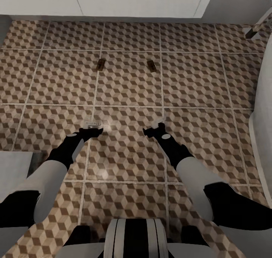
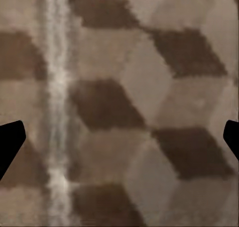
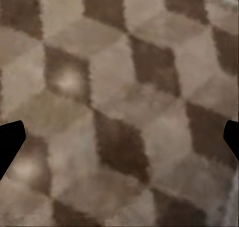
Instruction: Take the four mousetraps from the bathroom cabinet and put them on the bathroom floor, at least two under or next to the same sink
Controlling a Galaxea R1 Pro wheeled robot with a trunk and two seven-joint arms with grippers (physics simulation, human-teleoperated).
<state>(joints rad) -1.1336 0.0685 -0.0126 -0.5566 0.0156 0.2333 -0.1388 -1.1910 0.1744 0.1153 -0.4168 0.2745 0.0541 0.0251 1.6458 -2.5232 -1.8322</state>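
Two mousetraps, one and another, are lying on the bathroom floor, ahead of my arms. I am holding the left tool and right tool wide open and empty. I think I should be fetching the rest now, moving slowly.

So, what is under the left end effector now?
Under the left end effector there is bare bathroom floor with a pale grout line crossing it. Nothing lies between its fingers. Both mousetraps lie farther ahead.
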